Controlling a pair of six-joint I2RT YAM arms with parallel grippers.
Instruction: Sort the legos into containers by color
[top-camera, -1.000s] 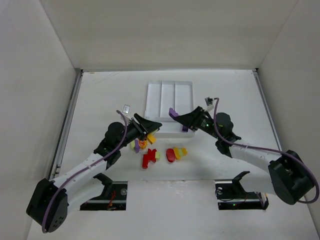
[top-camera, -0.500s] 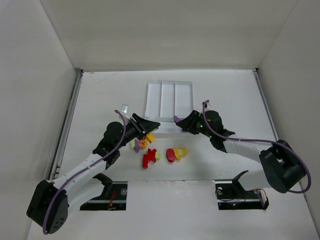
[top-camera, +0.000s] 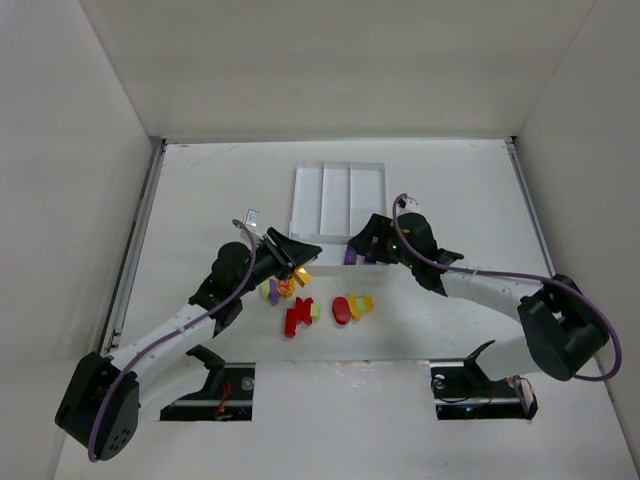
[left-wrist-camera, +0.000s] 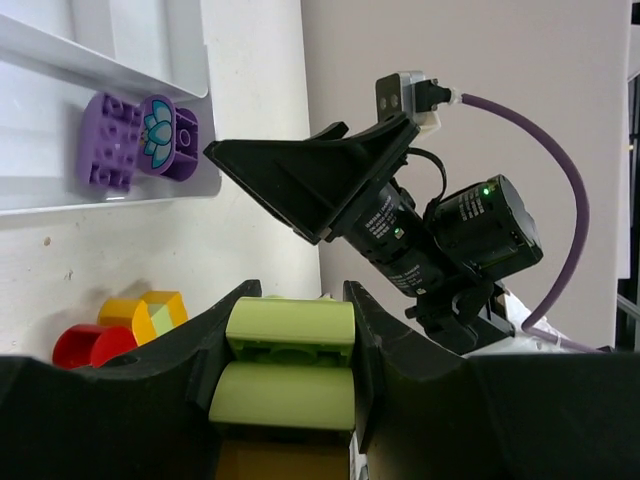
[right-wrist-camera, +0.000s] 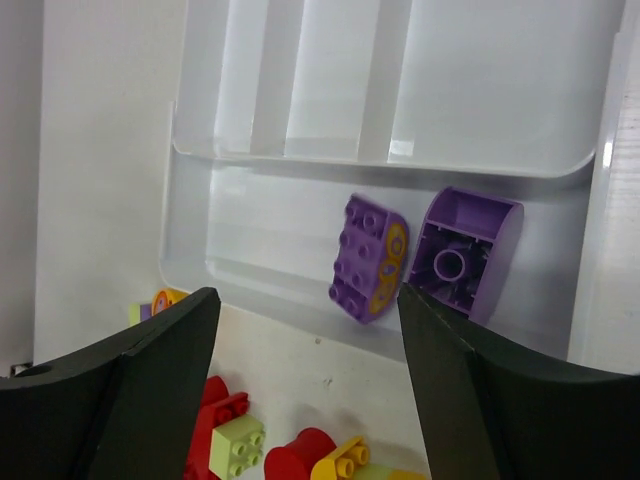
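We find a white, matt worktop (top-camera: 200, 190) boxed in by plain white walls (top-camera: 60, 150) on the left, far and right sides, with a metal rail (top-camera: 135, 240) along its left edge. Open surface lies left and right of the tray and beyond it on the far side. The tight spot is at the tray's near edge, where both claws stand close together.

The left arm (top-camera: 170, 335) and right arm (top-camera: 490, 290), white links with black joints, reach in from the near corners. The white moulded-plastic tray (top-camera: 340, 164) sits towards the far middle, its three long sections running away from a crosswise section (right-wrist-camera: 260, 240) on the near side. Seen from above, the claws cover its near corners.

The right claw (right-wrist-camera: 305, 300) hangs over the crosswise section with its fingers wide apart and nothing between them. The left claw (left-wrist-camera: 300, 300) is just near-left of the tray, clamped on a light green brick (left-wrist-camera: 290, 365) with rounded faces. A yellow-orange piece (left-wrist-camera: 280, 462) beneath it is cut off by the frame; we cannot tell whether the two are joined.

Two glossy purple bricks (right-wrist-camera: 365, 258) lie side by side in the crosswise section, one with its studs showing, the other hollow side up. The remaining bricks (top-camera: 297, 315), red, yellow-orange, green and purple, lie clustered on the worktop just near of the tray, partly hidden by the left claw.
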